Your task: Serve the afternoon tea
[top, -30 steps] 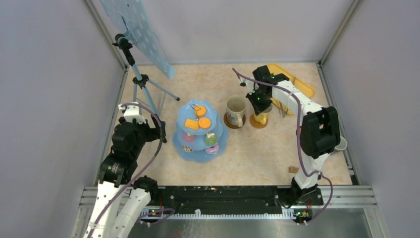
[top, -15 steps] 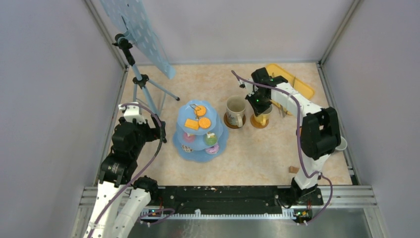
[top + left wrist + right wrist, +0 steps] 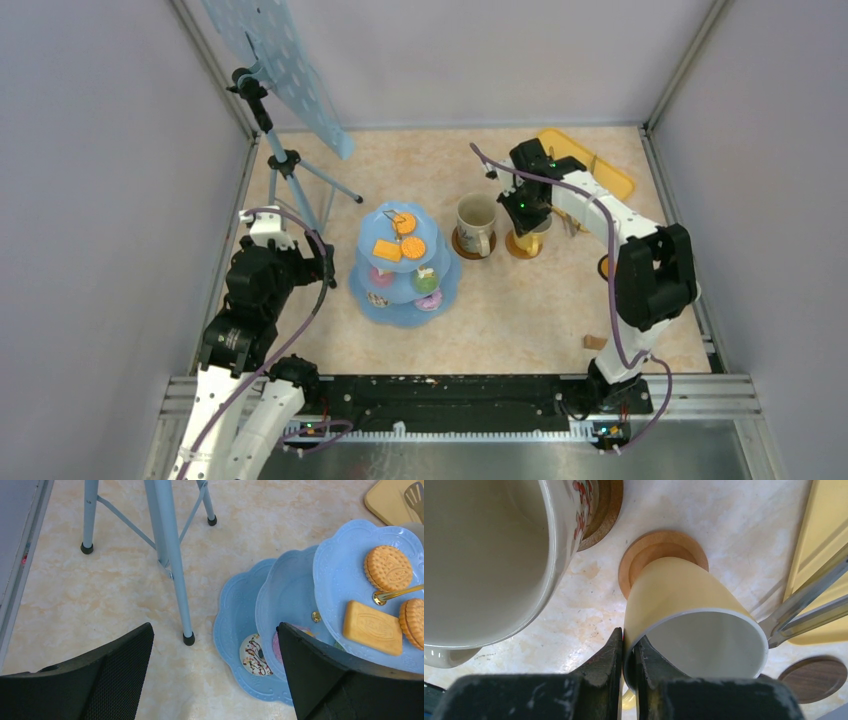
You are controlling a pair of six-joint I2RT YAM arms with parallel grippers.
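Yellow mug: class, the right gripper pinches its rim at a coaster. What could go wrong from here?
The right gripper holds the yellow mug only by its thin rim; it could slip or tilt. It might settle off-centre on the coaster. The big beige mug stands close; a swing could knock it.

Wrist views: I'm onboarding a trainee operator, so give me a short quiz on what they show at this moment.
1. True or false: the right fingers pinch the rim of the yellow mug.
2. The left fingers are: A open and empty; B shut on a donut; C shut on tongs.
3. What food lies on the top tier of the blue stand?
Key: 1 true; 2 A; 3 biscuits.
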